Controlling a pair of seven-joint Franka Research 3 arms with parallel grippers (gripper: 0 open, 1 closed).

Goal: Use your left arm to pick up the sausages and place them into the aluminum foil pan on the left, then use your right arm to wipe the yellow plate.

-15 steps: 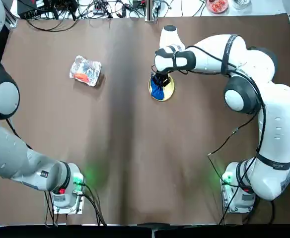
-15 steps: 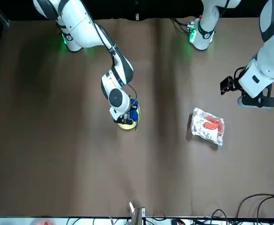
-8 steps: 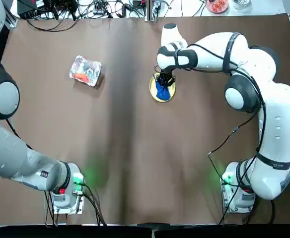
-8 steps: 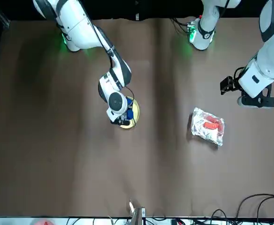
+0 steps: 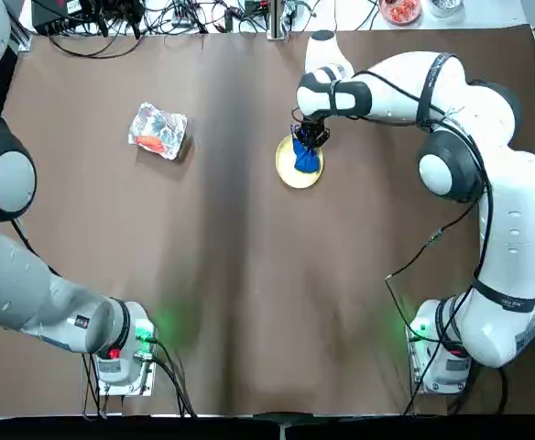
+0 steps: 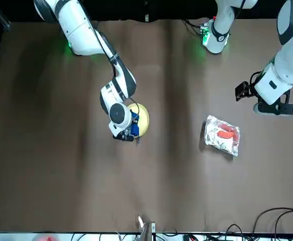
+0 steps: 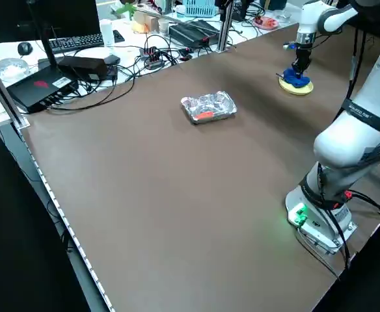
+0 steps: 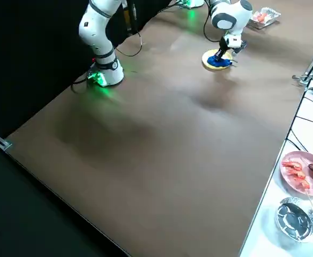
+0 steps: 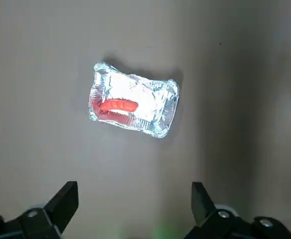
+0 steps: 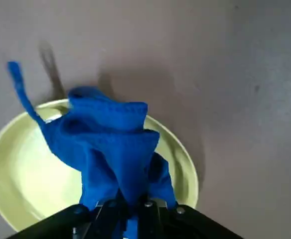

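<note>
The red-orange sausage (image 9: 118, 105) lies inside the crinkled aluminum foil pan (image 9: 150, 117) on the table's left half; the top view shows the sausage (image 5: 151, 141) and pan (image 5: 161, 122) too. My left gripper (image 9: 134, 199) hovers high over the table near the pan, open and empty. The yellow plate (image 5: 292, 175) sits at centre-right. My right gripper (image 5: 310, 139) stands over the plate's far right part, shut on a blue cloth (image 5: 305, 159) that it presses onto the plate. In the right wrist view the blue cloth (image 10: 115, 144) bunches over the yellow plate (image 10: 16, 169).
Cables and electronics (image 5: 112, 14) line the table's far edge, with a keyboard (image 7: 66, 42) beyond it. A pink plate of food (image 8: 304, 174) and a glass bowl (image 8: 296, 217) sit on a white surface past that edge.
My right gripper has dragged the blue cloth across the yellow plate, from its near left part to its far right part. The left arm, pan and sausage have not moved.
</note>
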